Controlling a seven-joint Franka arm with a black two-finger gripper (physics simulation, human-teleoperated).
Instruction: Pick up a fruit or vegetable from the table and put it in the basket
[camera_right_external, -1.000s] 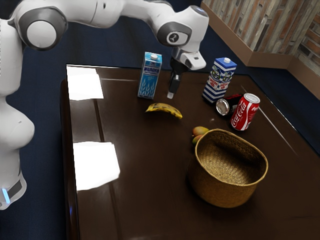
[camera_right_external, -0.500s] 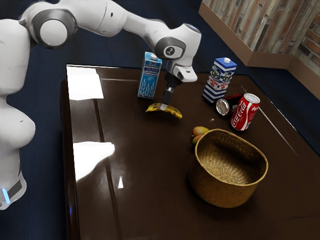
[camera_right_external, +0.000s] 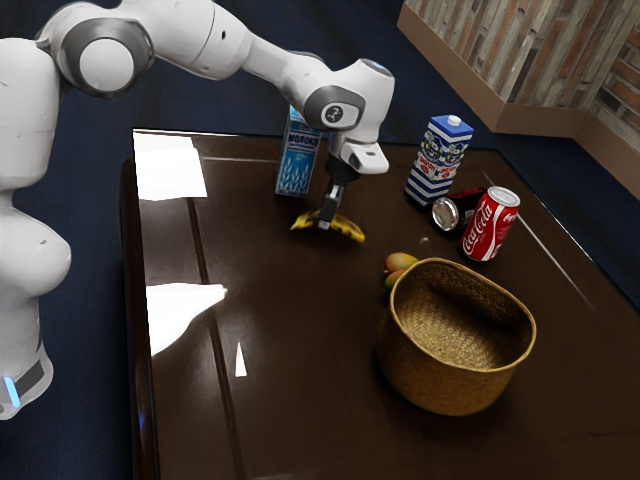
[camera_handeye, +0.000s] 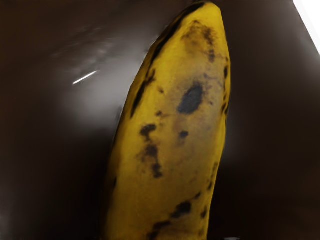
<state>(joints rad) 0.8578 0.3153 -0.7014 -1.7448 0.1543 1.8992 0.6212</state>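
So the white arm (camera_right_external: 215, 40) reaches in from the upper left of the exterior view, and its black gripper (camera_right_external: 328, 222) is right down at the banana (camera_right_external: 347, 229), a bit above the middle of the frame. Can't tell from here whether it's actually clamped on the thing or not, sorry. The banana's on the brown table (camera_right_external: 290, 350), yellow with a bunch of dark spots, and the wrist view has it super close up.

The blue milk carton (camera_right_external: 297, 165) stands just behind, upper middle, with the arm covering a bit of its top. Toward the upper right there's a striped carton (camera_right_external: 431, 180), then a dark can (camera_right_external: 447, 213) tipped on its side, and an upright Coke can (camera_right_external: 490, 226) beside it. The woven basket (camera_right_external: 450, 385) sits lower right, nothing in it that I can see, with some reddish-yellow fruit (camera_right_external: 399, 262) peeking out right by its rim.
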